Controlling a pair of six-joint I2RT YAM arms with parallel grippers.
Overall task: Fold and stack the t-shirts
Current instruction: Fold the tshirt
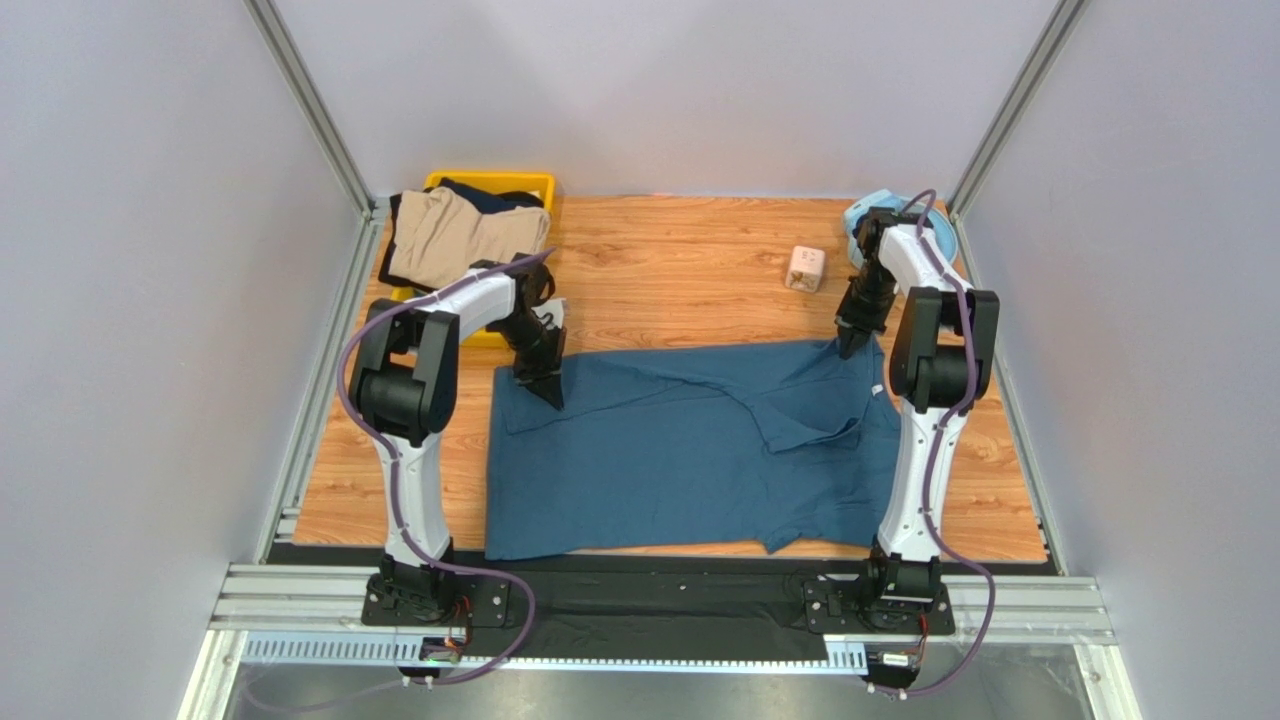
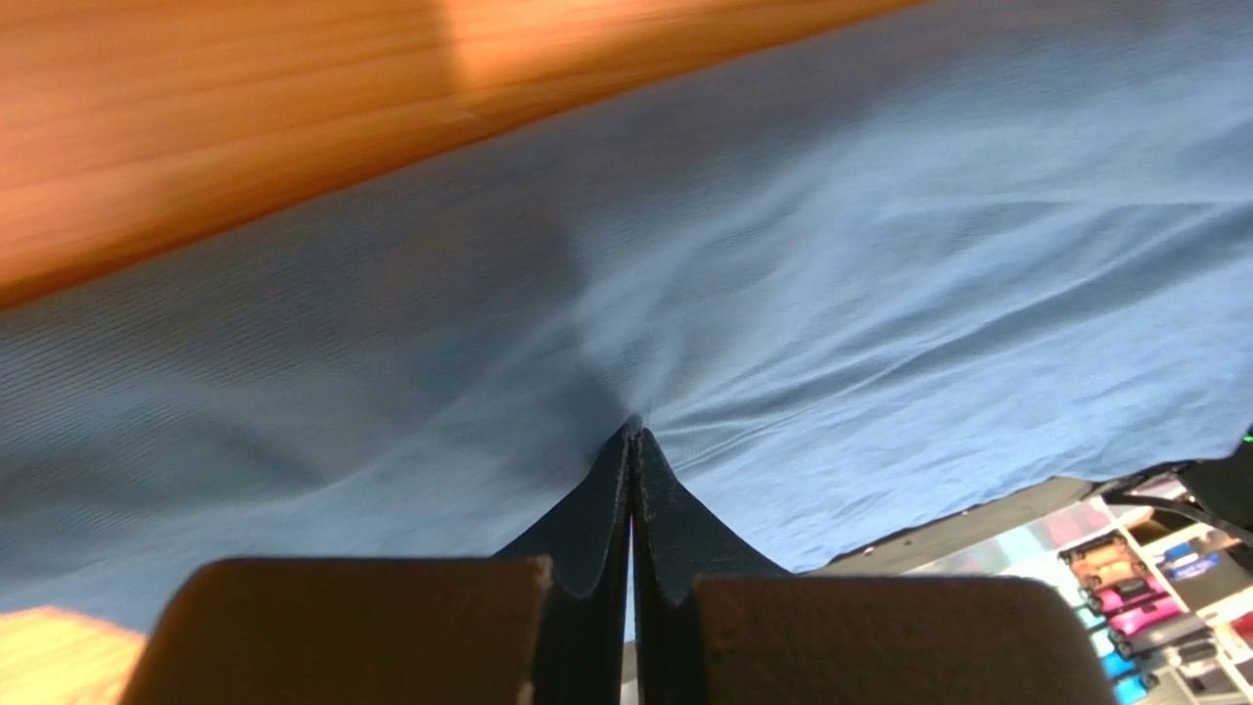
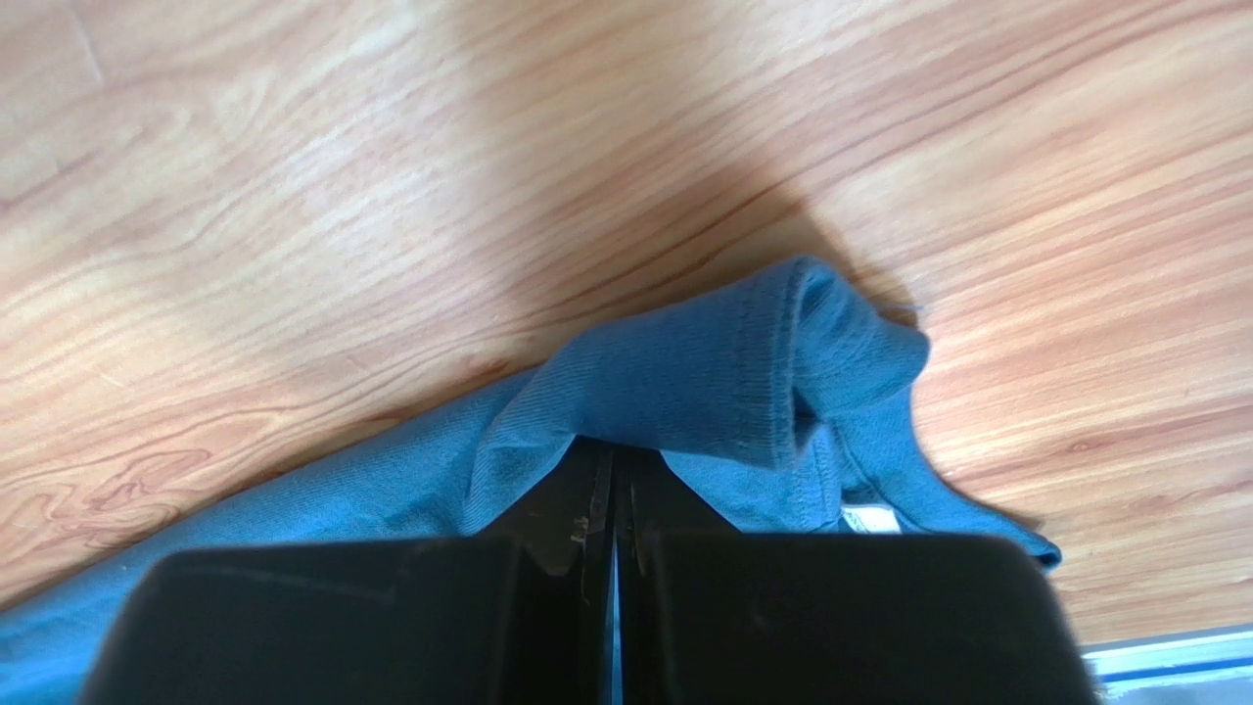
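Tan and navy t-shirts lie bunched on the yellow bin. The left end effector pinches the teal t-shirt, spread on the counter; the right end effector clamps its far corner. We judge folding barely begun, nothing stacked.

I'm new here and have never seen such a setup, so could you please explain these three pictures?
Two robot arms are bolted at the near table edge. The wide picture looks down from above and behind them; the other two come from a camera on each wrist. On the wooden table lies a spread teal-blue t-shirt, with bunched tan and navy garments on a yellow bin, a small block and light-blue headphones at the back. The left gripper and right gripper are both shut, the right pinching the shirt's far edge, the left pinching the cloth some way in from it.
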